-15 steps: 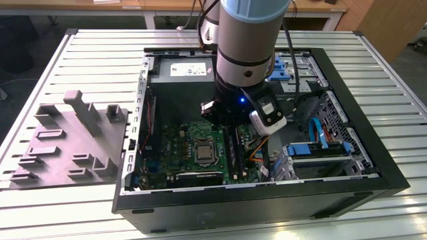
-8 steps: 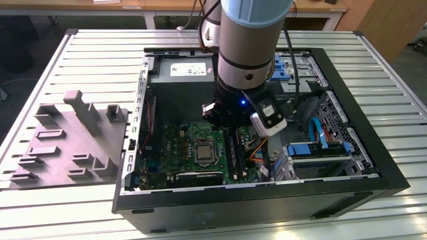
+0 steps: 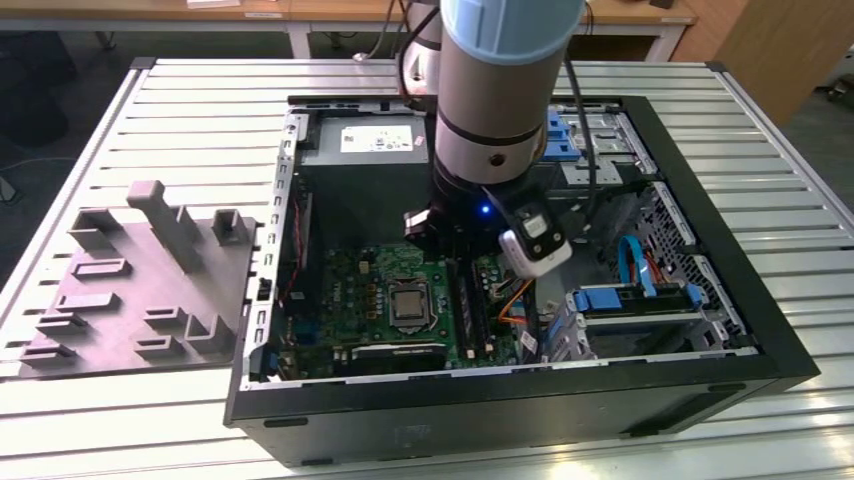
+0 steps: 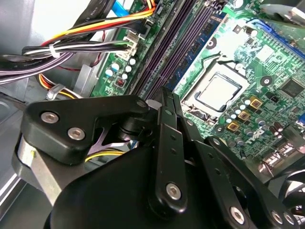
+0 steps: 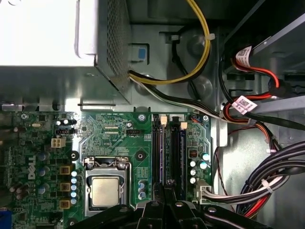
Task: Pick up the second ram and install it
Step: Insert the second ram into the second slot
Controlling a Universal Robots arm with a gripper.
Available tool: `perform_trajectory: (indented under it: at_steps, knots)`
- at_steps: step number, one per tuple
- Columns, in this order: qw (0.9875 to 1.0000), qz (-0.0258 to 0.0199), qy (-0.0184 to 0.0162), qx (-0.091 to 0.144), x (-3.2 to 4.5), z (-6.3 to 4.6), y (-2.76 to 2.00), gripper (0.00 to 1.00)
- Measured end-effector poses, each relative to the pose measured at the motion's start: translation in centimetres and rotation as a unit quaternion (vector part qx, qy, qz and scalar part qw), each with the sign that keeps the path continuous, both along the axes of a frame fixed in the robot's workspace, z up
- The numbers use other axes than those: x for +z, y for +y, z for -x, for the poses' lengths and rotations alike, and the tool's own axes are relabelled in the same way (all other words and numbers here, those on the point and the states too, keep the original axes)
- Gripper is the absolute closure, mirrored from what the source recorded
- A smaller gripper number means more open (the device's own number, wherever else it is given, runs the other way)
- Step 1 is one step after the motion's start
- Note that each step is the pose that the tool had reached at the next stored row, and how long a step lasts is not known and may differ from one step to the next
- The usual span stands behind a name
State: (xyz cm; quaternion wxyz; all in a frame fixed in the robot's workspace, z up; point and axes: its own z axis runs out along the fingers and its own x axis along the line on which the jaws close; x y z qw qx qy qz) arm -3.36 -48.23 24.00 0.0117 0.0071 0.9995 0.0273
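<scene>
Black open computer case lies on the ribbed silver metal table, grey moulded plastic tray beside it on the exterior view's left, wooden benches behind. Black gripper down inside, fingers pinched together over the black slot rails; the thin greenish second ram stands edge-up among them, just beside the tips

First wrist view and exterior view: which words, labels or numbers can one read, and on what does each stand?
White label on the power supply: too small to read.
Cable tags: barcodes, print too small.
Motherboard: large white brand lettering; the other markings are too small.
</scene>
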Motion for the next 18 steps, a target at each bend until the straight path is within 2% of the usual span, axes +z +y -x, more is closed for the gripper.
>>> perform_trajectory:
  at_steps: [18]
  knots:
    - [1.0000, -0.0001, 0.0000, 0.000, -0.58, -0.20, -0.09, 0.89]
